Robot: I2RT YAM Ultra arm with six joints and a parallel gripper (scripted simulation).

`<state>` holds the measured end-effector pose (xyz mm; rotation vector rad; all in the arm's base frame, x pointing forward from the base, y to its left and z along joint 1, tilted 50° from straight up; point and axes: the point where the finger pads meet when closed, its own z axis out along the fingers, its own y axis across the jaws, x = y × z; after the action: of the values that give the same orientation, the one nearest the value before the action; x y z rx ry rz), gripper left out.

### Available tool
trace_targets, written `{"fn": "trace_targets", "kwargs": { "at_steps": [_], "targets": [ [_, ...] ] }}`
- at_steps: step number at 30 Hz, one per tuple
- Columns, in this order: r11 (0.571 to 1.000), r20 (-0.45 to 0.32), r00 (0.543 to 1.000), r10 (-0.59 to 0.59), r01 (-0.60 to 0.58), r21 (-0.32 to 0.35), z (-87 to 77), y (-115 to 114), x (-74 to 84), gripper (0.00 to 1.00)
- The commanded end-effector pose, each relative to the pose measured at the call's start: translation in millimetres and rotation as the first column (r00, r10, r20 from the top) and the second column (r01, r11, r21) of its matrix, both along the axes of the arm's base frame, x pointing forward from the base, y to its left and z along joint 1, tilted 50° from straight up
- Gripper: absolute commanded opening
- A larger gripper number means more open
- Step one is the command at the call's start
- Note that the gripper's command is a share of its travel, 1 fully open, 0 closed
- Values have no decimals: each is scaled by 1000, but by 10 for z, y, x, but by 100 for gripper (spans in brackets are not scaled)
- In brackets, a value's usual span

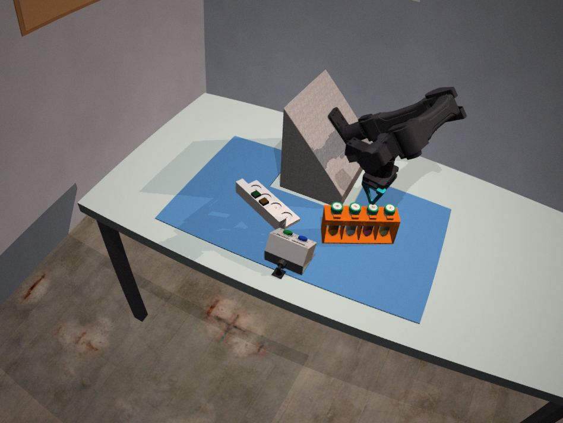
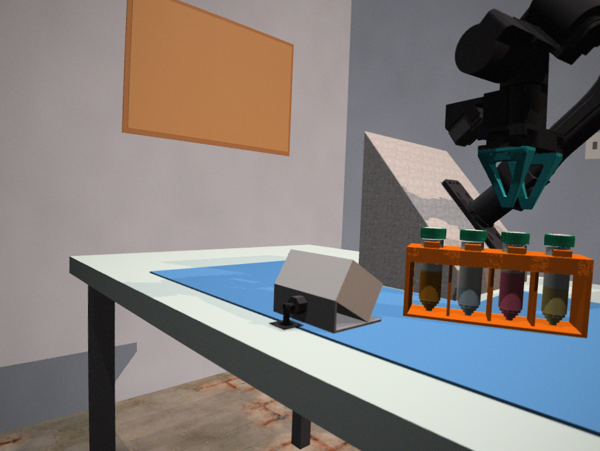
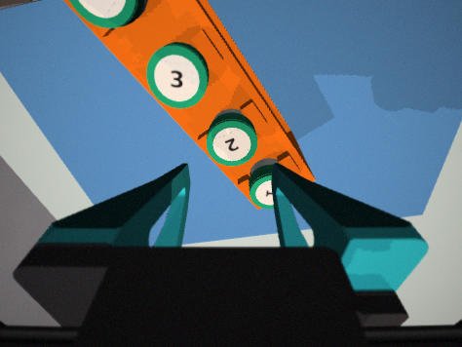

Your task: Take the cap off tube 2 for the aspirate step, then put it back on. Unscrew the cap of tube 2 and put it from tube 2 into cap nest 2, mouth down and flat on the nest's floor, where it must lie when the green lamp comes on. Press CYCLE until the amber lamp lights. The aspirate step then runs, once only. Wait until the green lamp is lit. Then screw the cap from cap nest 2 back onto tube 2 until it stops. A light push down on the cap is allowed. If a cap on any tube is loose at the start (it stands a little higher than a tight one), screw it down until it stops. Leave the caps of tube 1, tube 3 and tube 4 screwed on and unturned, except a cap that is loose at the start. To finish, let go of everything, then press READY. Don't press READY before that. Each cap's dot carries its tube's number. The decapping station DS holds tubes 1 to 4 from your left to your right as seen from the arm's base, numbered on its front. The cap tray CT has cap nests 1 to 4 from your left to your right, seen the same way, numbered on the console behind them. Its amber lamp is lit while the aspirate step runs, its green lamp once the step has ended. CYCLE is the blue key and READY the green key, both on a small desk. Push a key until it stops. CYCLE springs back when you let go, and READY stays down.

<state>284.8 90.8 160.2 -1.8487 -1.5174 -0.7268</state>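
The orange decapping station holds four tubes with green caps. Cap 2 sits on tube 2, second from the right in the top view. It also shows in the exterior view on the maroon tube, and in the wrist view with its "2" dot. My gripper hangs a little above cap 2, fingers pointing down, partly open and empty. It also shows in the exterior view. In the wrist view my gripper has its right finger partly hiding cap 1. Cap 3 is farther along the rack.
The white cap tray lies left of the rack; its green lamp and amber lamp look dark and its nests are empty. The key desk carries the green READY key and the blue CYCLE key. A grey wedge stands behind the rack.
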Motion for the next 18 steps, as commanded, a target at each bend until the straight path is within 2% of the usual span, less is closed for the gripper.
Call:
{"fn": "trace_targets", "kwargs": {
  "at_steps": [1, 15, 18],
  "targets": [
    [999, -38, 998, -41, 41, 0, 19, -28, 1, 49],
    [999, -38, 998, -41, 41, 0, -210, 243, 11, 49],
    [999, -38, 998, -41, 41, 0, -210, 243, 11, 49]
  ]
}}
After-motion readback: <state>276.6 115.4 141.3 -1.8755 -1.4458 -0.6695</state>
